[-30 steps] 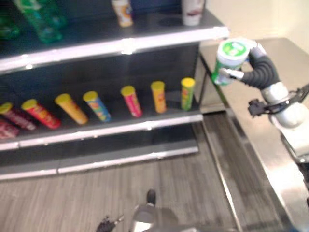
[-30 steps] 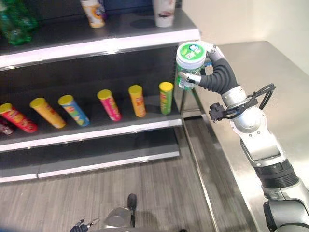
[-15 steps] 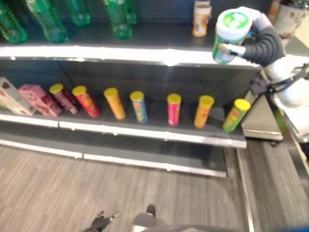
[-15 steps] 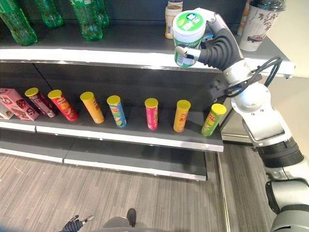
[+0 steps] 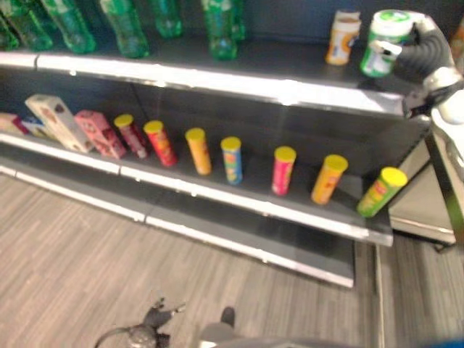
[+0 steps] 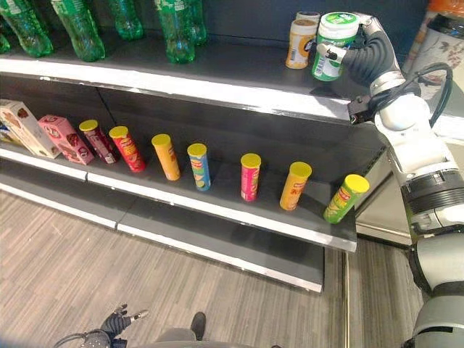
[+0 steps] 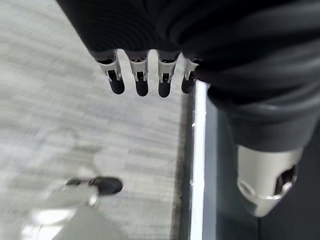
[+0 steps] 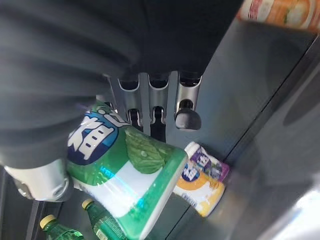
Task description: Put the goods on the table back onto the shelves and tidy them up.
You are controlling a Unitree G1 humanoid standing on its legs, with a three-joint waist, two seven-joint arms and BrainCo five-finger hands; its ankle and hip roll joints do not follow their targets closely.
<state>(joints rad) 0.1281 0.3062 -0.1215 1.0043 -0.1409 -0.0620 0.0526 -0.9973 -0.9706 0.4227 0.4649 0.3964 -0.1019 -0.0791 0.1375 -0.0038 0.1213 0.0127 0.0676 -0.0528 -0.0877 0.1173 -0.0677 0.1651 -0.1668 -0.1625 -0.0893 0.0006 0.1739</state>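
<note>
While the green bottles at the far left of the upper shelf are cut off at their tops, their lower bodies stand in a row well left of the orange-and-white jar. Below them, on the lower shelf, four boxes stand at the left end and a line of tilted tube cans with yellow lids runs rightward. Down near the floor, the left hand hangs with its fingers straight and loose, holding nothing. Just right of the jar, over the upper shelf, the green-and-white canister sits in the right hand, whose fingers and thumb curl round it. Whether its base touches the shelf cannot be told. It is a round tub with a green-rimmed white lid and a green mint-leaf label on white; its print is too blurred to make out. A patterned cup at the far right is partly hidden behind the arm.
</note>
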